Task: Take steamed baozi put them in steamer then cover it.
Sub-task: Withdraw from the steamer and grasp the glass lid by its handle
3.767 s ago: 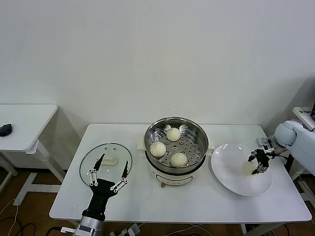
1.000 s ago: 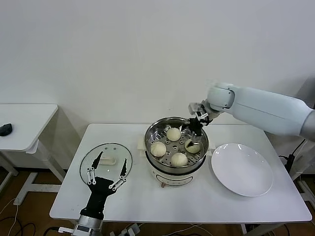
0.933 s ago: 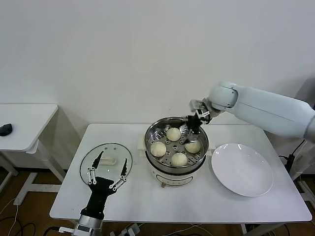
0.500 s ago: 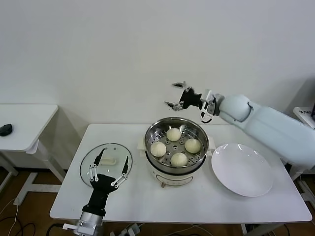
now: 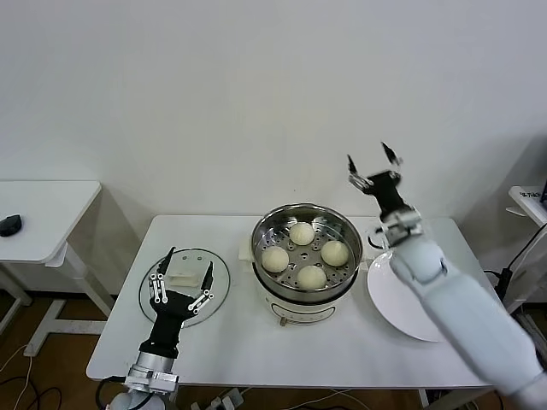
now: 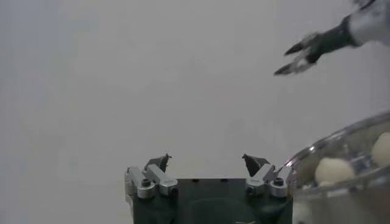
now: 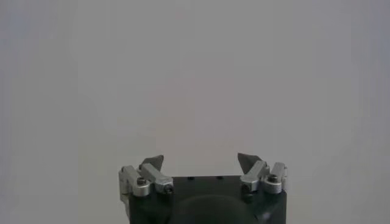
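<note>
Nearest, the left claw [image 5: 181,279] hovers spread wide and empty well above the cover [image 5: 184,284], which lies flat on the white table [image 5: 282,350] left of the steamer [image 5: 306,249]. To do this step well, I judge the claw should straddle the white handle squarely, close firmly, and lift level before carrying it over the pot. Inside the steamer rest all four steamed baozi [image 5: 298,254]; the plate [image 5: 395,295] beside it is bare. Farther back, the right claw [image 5: 373,169] is raised, open and empty, before a plain white wall.
</note>
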Tool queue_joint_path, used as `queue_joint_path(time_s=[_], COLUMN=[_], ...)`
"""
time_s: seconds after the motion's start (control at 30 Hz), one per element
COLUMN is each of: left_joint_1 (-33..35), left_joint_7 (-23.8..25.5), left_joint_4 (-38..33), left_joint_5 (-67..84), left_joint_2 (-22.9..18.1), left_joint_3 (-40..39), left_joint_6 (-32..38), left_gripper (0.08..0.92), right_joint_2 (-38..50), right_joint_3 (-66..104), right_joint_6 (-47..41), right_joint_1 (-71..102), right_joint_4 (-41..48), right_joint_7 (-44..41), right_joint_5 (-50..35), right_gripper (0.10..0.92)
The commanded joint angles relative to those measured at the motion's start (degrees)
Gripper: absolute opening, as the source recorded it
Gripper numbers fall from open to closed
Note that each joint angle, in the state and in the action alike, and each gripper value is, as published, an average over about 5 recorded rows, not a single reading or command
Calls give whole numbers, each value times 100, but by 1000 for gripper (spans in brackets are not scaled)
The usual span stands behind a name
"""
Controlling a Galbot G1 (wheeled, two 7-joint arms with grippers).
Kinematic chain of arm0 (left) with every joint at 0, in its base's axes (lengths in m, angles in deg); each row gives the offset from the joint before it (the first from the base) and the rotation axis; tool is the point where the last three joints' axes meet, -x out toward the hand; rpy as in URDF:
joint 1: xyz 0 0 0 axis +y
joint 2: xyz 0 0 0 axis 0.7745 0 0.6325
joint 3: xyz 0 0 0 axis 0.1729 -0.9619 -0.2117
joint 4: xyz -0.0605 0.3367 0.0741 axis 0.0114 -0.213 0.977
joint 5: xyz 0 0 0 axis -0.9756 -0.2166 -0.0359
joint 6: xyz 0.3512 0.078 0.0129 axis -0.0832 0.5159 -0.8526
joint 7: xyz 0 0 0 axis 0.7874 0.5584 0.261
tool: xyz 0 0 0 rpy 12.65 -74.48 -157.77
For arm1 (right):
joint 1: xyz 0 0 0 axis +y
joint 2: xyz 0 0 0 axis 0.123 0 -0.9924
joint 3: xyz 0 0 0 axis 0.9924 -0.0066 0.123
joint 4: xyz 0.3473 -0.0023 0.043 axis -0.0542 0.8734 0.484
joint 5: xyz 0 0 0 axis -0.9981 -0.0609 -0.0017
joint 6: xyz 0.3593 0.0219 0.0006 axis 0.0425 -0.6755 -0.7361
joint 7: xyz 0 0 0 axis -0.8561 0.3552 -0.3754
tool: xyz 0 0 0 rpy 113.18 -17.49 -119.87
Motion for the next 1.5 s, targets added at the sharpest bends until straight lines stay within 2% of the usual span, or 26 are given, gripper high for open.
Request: queue_joint_path(time_s=[0.03, 0.27, 0.5, 0.77, 1.0, 1.5], left_joint_1=[-306, -486, -999, -1704, -1906, -2266], left_joint_7=[-324, 90, 371, 67, 30, -201], left_joint_4=[914, 1542, 2475, 3338, 3587, 4023], left_joint_5=[-2119, -3296, -4028, -4404, -4574, -4423], left_joint_2=[353, 479, 479, 332, 290, 105], left_joint_3=[101, 286, 190, 66, 52, -9], left_joint_6=[-333, -443, -600, -659, -932, -921], left_gripper=[823, 823, 823, 823, 823, 823], right_joint_2=[-1025, -1146, -1246, -1391, -1480, -1510], right_joint_3=[3098, 3375, 3433, 3411, 3382, 3393], right_joint_6=[626, 854, 931, 961, 967, 940], right_joint_1=[3474, 4126, 4441, 4550, 4561, 4510], right_joint_4=[-375, -491, -521, -514, -499, -459], right_joint_7=[361, 1, -208, -292, -325, -340], right_joint_5=[415, 172, 41, 117, 191, 211], right_gripper=[823, 823, 823, 823, 823, 823])
